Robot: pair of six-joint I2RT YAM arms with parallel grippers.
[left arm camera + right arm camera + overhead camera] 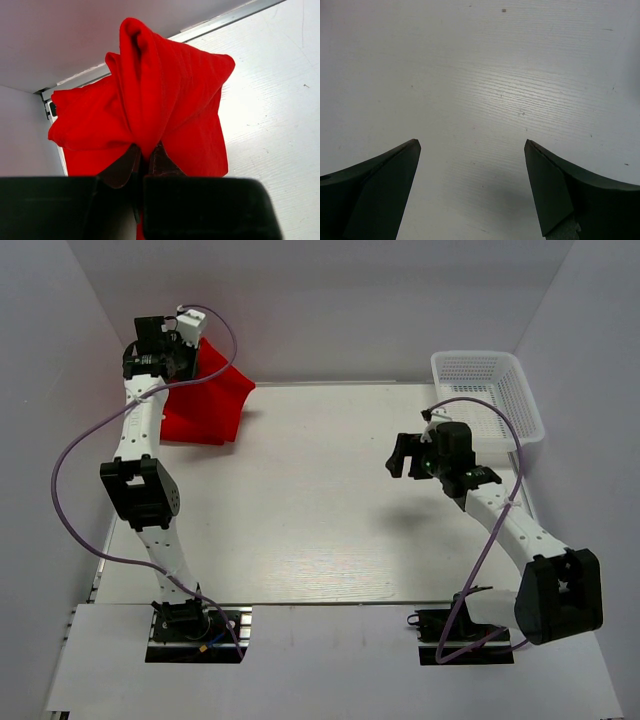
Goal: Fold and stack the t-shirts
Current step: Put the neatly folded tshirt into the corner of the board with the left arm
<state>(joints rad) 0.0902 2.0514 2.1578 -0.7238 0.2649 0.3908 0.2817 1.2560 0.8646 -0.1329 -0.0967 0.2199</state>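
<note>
A bright red t-shirt (207, 400) hangs bunched at the far left corner of the table, its lower part resting on the table top. My left gripper (190, 360) is shut on a pinch of it and holds it up; in the left wrist view the t-shirt (150, 95) drapes from the closed left gripper (145, 152). My right gripper (405, 455) is open and empty, hovering above the right middle of the table. In the right wrist view the right gripper (472, 145) shows only bare table between its fingers. No neck tag shows.
A white plastic mesh basket (488, 392) stands at the far right of the white table (320, 510). White walls close in the back and both sides. A purple cable loops along each arm.
</note>
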